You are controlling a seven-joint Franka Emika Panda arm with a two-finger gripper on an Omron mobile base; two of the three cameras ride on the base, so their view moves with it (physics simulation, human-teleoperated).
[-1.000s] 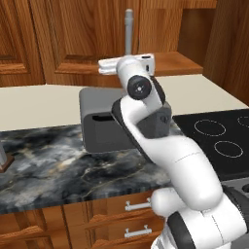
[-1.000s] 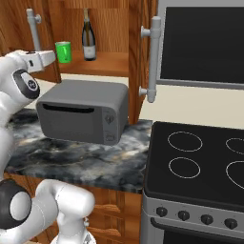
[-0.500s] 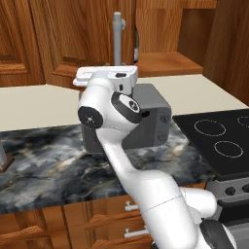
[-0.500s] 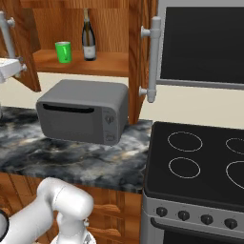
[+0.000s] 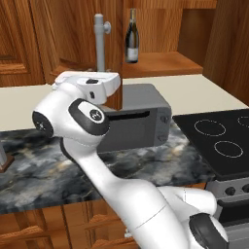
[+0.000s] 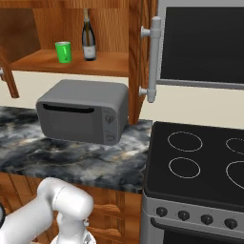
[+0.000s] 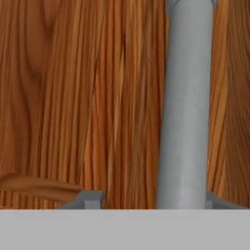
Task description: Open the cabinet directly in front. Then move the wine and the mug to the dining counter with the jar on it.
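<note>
From the left base view I had the cabinet (image 5: pixel 160 63) standing open, its left door swung out edge-on toward the arm, the grey bar handle (image 5: pixel 100 46) rising just above the white hand; the wine (image 5: pixel 131 36) stood on the shelf to the right of that handle, above the toaster oven (image 5: pixel 138 121); the fingers were hidden behind the wrist there, so I could not tell from that side how they stood.

From the right base view the shelf was plain; the mug (image 6: pixel 63 52) sat just left of the wine (image 6: pixel 88 35), the two near but apart, both above the toaster oven (image 6: pixel 83 116); the right door's handle (image 6: pixel 153 59) hung well to the right of the bottle, beside the stove (image 6: pixel 200 167).

In the hand view the handle (image 7: pixel 185 107) ran upright close in front of the door wood, right of centre; the two finger tips showed at the bottom, one at either side of the bar, the left one apart from it and the right one up against it, so I judged the gripper (image 7: pixel 149 201) parted and clamped on nothing.

To do this step well, I reckoned, I should pull the hand straight back off the bar until both tips cleared it, and only then swing toward the shelf, keeping wide of the door edge.
</note>
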